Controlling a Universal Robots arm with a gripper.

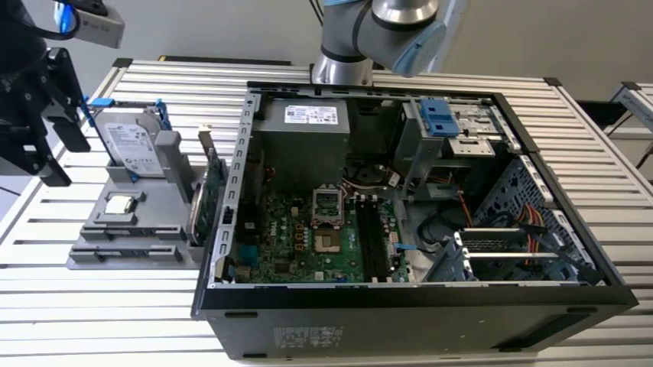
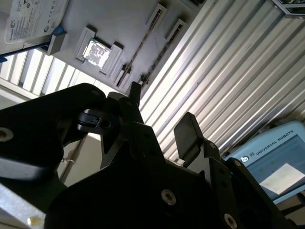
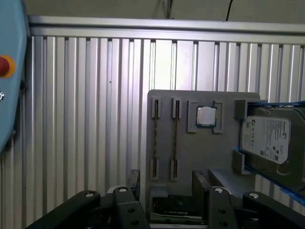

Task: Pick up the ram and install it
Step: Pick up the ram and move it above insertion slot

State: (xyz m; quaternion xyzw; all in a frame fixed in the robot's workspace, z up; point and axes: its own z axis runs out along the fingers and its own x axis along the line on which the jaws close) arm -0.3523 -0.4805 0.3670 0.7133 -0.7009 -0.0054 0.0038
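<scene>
Plainly, the gripper stands with its jaws wide apart and nothing between them; the two black, blocky fingers touch no part. In the first wrist view they frame one end of a flat grey parts holder, which lies on a table of ribbed aluminium slats. The ram rests in that holder: two thin, long sticks seen edge-on, side by side, each held in narrow slotted blocks at its ends, well apart from the fingers. Just beside the sticks sits a square processor with a dull metal lid in its own raised frame, and beyond it a silver boxy hard drive with a white label and blue clips.

In the exterior view the holder sits at the exterior view's left of an open black computer case, just beside its wall, with a green expansion card standing on edge at the holder's side nearest the case. The gripper hangs at that view's far left edge, above the slats and near the hard drive. Inside the case lie a green motherboard and, at the far side, a grey power supply box. A perforated metal drive cage stands at the exterior view's right. A pale blue teach pendant shows in both wrist views, with a red button on it in the first.
</scene>
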